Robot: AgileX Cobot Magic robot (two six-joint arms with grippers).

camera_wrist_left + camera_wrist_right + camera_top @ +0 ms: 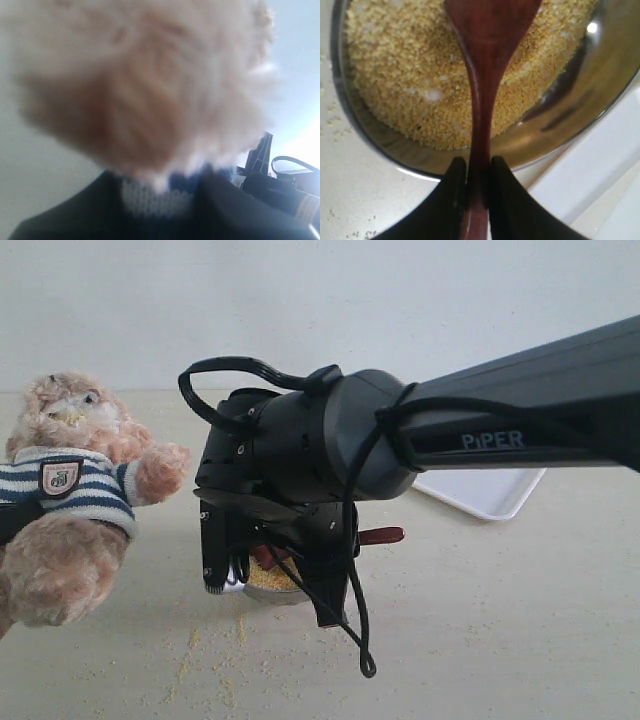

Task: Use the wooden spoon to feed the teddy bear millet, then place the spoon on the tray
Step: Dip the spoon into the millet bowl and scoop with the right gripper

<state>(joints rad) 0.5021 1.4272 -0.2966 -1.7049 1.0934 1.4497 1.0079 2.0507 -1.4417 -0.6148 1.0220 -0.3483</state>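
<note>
Pale tabletop (500, 620), right gripper (476, 162) clamped on wooden spoon (487, 75) handle, its bowl ahead over millet (395, 85).

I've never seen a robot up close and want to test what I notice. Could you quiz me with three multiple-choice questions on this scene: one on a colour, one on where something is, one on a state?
1. What colours are the stripes on the teddy bear's shirt?
A) red and yellow B) navy and white C) green and black

2. Where is the head of the wooden spoon?
A) in the steel bowl, at the millet B) at the bear's mouth C) under the bear's arm

3. What is the right gripper doing?
A) hanging open B) gripping the bear's paw C) shut on the spoon's handle

Answers:
1 B, the exterior view shows dark blue and white bands.
2 A, the right wrist view shows the head against the yellow grains inside the rim.
3 C, its two fingers press the handle from both sides.
</note>
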